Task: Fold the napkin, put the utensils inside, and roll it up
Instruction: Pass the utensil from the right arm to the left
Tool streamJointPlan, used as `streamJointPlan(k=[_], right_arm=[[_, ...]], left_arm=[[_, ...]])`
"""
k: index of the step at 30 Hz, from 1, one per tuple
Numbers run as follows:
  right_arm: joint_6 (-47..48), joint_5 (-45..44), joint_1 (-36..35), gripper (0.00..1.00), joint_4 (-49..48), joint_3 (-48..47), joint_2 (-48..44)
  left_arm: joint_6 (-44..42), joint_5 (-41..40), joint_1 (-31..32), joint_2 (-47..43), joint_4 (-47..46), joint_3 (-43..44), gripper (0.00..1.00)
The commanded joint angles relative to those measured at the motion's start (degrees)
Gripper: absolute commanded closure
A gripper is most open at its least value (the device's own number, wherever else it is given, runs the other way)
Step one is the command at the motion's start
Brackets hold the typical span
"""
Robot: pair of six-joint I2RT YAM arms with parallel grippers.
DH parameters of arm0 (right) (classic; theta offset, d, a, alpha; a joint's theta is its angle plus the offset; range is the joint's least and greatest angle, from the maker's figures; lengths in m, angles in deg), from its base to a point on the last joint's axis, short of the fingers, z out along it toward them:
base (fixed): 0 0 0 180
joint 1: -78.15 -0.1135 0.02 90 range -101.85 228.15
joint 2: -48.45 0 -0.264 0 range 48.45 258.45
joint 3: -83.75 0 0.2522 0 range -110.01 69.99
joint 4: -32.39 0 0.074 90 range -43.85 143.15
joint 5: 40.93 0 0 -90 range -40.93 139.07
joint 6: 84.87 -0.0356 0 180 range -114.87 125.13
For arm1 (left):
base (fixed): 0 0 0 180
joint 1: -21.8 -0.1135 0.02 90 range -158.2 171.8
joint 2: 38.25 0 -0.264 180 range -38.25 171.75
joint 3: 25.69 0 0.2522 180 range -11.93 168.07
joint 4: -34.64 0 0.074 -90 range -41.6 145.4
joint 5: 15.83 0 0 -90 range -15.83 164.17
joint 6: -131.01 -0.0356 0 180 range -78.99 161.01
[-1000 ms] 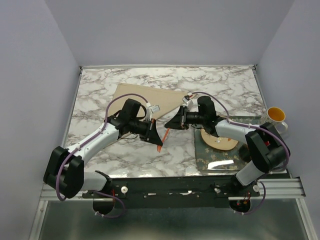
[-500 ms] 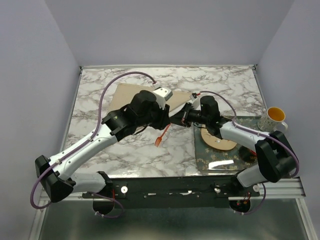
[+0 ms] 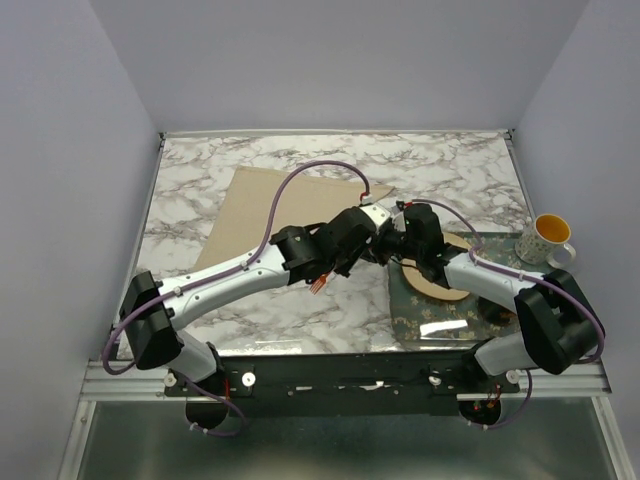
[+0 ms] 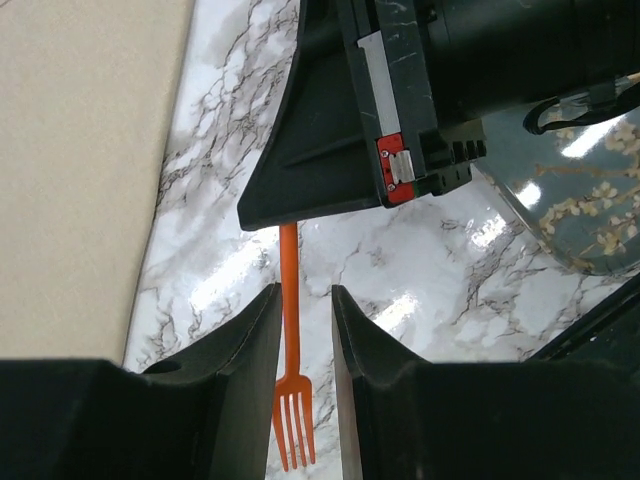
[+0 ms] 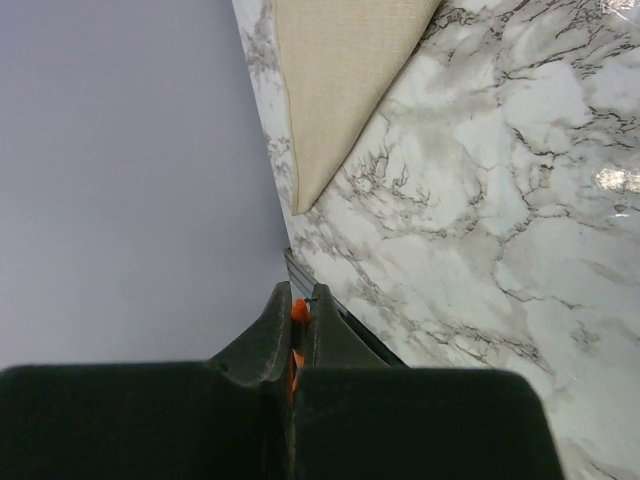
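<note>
Fork [image 4: 290, 400]: handle end pinched in our right gripper [image 5: 297, 312]; shaft runs lengthwise between our left gripper [image 4: 303, 295] jaws, parted and clear, tines toward its palm. Napkin [image 4: 80, 170] lies off to that gripper's side.

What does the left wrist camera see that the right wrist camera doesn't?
Only the left wrist view shows the orange fork at full length, tines included. It runs between the open fingers of the left gripper, and the right gripper is clamped on its handle end. This view also catches a corner of the flowery placemat.

Only the right wrist view shows the grey wall.

Both show the tan napkin, the marble table and the fork, though the right wrist view sees just an orange sliver pinched between its own shut fingers.
</note>
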Motion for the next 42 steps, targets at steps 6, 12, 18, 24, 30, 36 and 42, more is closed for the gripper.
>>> streamJointPlan(k=[6, 12, 18, 24, 30, 36, 42], right_arm=[[-2.42, -0.99, -0.39, 0.99, -0.95, 0.47, 0.22], [-2.68, -1.08, -0.31, 0.99, -1.13, 0.64, 0.31], [-2.86, -1.25, -0.39, 0.99, -1.04, 0.91, 0.66], [-2.94, -1.26, -0.31, 0.99, -0.61, 0.38, 0.84], [-4.53, -1.17, -0.39, 0.99, -1.48, 0.82, 1.01], [-4.35, -0.99, -0.48, 0.99, -2.1, 0.91, 0.93], [3.19, -0.91, 1.79, 0.33, -0.79, 0.38, 0.58]], left_arm=[[-3.06, -2.08, -0.15, 4.72, 2.45, 2.26, 0.65], [-4.46, -3.92, -0.15, 6.47, 2.54, 1.91, 0.66], [-5.08, -5.77, -0.15, 7.09, 2.54, 1.65, 0.72], [-5.43, -5.86, -0.15, 6.92, 2.72, 0.33, 0.74], [-5.87, -5.86, -0.15, 7.27, 2.81, -0.82, 0.75], [-5.87, -6.12, -0.15, 6.48, 2.72, -1.87, 0.84], [-10.78, -4.03, -3.03, 3.24, 2.89, -4.24, 0.96]])
